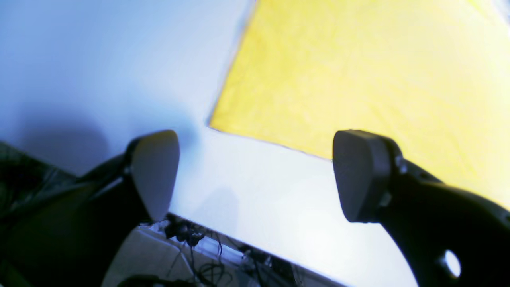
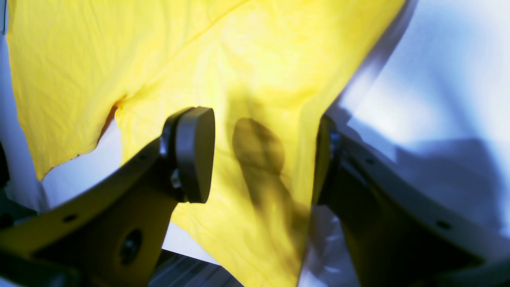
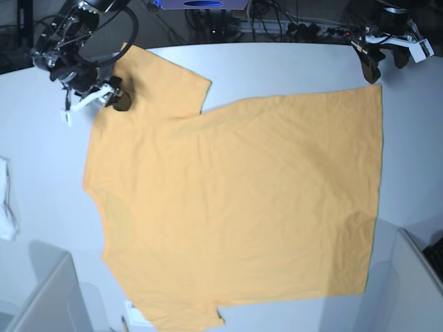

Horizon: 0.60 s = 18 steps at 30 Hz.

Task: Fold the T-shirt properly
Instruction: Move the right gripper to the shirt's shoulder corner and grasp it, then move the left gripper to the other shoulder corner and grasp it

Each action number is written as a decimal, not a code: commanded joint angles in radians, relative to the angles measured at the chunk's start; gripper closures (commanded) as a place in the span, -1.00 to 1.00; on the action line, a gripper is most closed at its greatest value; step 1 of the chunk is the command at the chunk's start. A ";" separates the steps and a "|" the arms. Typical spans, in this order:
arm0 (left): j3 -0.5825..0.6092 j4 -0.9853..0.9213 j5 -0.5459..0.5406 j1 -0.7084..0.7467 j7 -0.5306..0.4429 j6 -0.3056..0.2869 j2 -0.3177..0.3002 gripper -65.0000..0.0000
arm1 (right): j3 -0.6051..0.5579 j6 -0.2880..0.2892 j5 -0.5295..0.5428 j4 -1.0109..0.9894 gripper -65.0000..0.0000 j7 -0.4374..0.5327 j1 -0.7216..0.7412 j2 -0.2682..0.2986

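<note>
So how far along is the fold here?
Done: the T-shirt lies spread flat on the white table, with no fold visible. In hand: nothing; the left gripper hangs open off the hem corner, and the right gripper is open above the sleeve and shoulder area. Left: every fold.

No readable text or labels, seemingly, anywhere.

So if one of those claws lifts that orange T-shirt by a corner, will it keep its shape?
Probably not. The T-shirt lies flat with soft wrinkles, so it would likely droop from the pinch. It looks thin, so probably light. Pushed across the table, it would likely bunch rather than slide whole.
</note>
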 commanded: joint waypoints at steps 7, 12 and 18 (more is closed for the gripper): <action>-0.266 -0.042 -0.008 -0.194 0.334 -0.113 0.139 -0.76 | -0.001 -0.009 -0.089 -0.012 1.00 -0.076 -0.018 0.003; -0.503 -0.177 -0.001 -0.367 0.603 -0.199 0.179 -0.76 | -0.003 -0.009 -0.090 -0.010 1.00 -0.078 -0.020 0.003; -0.527 -0.255 0.001 -0.447 0.703 -0.256 0.162 -0.76 | -0.003 -0.009 -0.090 -0.007 1.00 -0.078 -0.021 0.003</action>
